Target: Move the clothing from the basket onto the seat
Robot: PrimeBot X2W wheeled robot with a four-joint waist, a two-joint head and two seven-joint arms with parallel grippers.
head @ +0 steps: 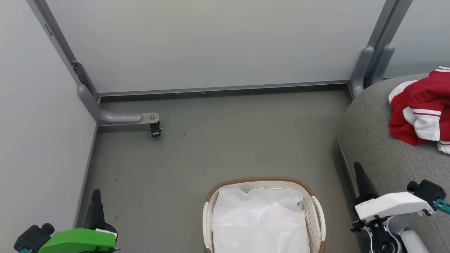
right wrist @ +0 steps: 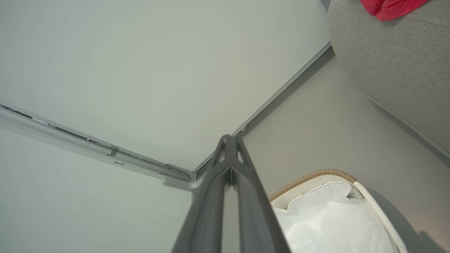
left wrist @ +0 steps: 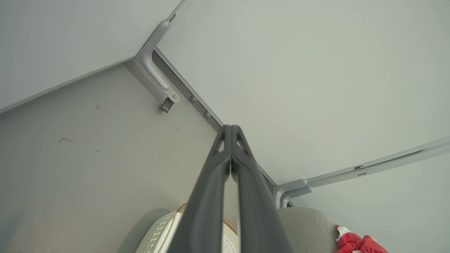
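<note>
Soft red-and-white sports clothing (head: 418, 105) lay crumpled on the grey fabric seat (head: 376, 151) — light, floppy, likely best pinched at a bunched fold. Oval cream plastic basket (head: 260, 180) held a white sheet (head: 258, 221). Closed and empty — left claw (head: 95, 196), right claw (head: 359, 172).

Right gripper (right wrist: 230, 140) is pointing toward the wall corner, fingers pressed together. Basket (right wrist: 309, 177) is sitting on the floor (right wrist: 316, 133), sheet (right wrist: 327, 218) lying inside. Clothing (right wrist: 390, 8) is lying on the seat (right wrist: 393, 70).
</note>
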